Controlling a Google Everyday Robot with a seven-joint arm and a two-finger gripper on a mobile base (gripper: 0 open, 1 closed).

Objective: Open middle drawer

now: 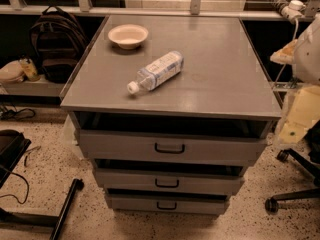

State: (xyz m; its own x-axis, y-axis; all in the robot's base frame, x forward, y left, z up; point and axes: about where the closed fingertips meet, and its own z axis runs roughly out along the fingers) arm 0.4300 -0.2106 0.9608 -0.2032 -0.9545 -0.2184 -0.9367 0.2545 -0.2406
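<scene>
Grey fronts are stacked close, so the wrong handle could be hooked if the approach is misjudged. The bottle (156,72) could be rolled off the surface (220,59) by a jerk. Middle drawer (210,183) is found lower centre of frame, between top drawer (120,146) and bottom drawer (200,204). Claw (300,116) is seen at right edge, well apart, up-right of it; it is open.

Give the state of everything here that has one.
Medium-fronted grey metal middle drawer: looks shut, handle untouched.
Clear plastic bottle: lying on its side, capped.
Cream round bowl: upright, looks empty.
Robot's gripper: beside the grey cabinet's right side, touching no drawer.
</scene>
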